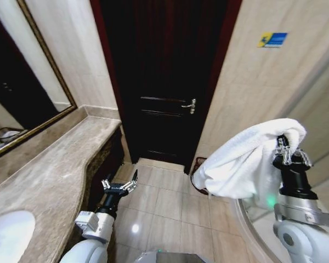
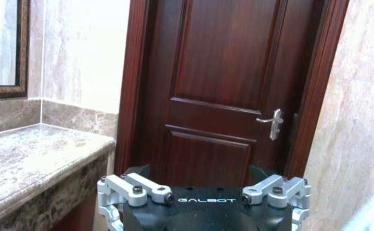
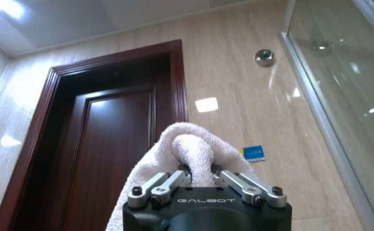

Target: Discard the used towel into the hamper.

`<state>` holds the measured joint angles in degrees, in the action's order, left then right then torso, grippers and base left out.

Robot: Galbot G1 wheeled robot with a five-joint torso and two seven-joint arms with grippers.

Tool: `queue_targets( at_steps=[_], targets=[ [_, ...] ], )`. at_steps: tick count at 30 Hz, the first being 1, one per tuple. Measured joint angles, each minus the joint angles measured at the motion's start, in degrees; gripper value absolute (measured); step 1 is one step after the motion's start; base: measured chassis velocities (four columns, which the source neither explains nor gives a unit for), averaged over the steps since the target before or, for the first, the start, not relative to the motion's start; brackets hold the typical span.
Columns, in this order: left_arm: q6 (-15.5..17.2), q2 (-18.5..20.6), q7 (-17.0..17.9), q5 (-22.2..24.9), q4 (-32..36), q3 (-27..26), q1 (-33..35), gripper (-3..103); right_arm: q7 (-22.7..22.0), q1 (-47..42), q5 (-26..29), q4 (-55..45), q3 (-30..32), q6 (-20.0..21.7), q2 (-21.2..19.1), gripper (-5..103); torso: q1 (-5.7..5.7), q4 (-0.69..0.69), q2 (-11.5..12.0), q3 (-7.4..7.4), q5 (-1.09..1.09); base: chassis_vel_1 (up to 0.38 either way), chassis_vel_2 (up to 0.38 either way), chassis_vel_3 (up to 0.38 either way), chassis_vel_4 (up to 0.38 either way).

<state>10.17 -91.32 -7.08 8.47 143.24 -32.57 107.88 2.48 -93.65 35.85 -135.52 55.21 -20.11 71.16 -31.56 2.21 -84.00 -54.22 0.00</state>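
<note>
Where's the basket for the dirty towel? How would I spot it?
Find the dark wooden door at the end of the room. On the floor by its right-hand corner, against the tiled wall, sits the hamper, half hidden behind the white towel. It is round, dark reddish-brown, unlike the pale tiles around it.

Left gripper (image 1: 120, 185): black body, silver-grey metal finger linkages with dark screw heads at the pivots. In the left wrist view the same gripper (image 2: 204, 198) carries white "GALBOT" lettering on its black face, between two bolted aluminium knuckles. The arm behind it is black at the wrist, then white, with a pale grey block at the joint.

Right gripper (image 1: 288, 149): identical silver linkages on a black cylindrical wrist, with a green indicator light below and a white, rounded arm housing. The right wrist view shows this gripper (image 3: 202, 179) with matching "GALBOT" marking and screws.
</note>
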Motion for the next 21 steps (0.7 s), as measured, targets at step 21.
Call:
queue_targets(
  at_steps=[21],
  targets=[
    [0.0,0.0,0.0,0.0,0.0,0.0,0.0,100,1.7,-0.2,-1.5,0.6,0.1,-2.8,0.7,13,0.0,0.0,0.0,0.0,0.0,-0.012,-0.013,-0.015,-0.011]
  ],
)
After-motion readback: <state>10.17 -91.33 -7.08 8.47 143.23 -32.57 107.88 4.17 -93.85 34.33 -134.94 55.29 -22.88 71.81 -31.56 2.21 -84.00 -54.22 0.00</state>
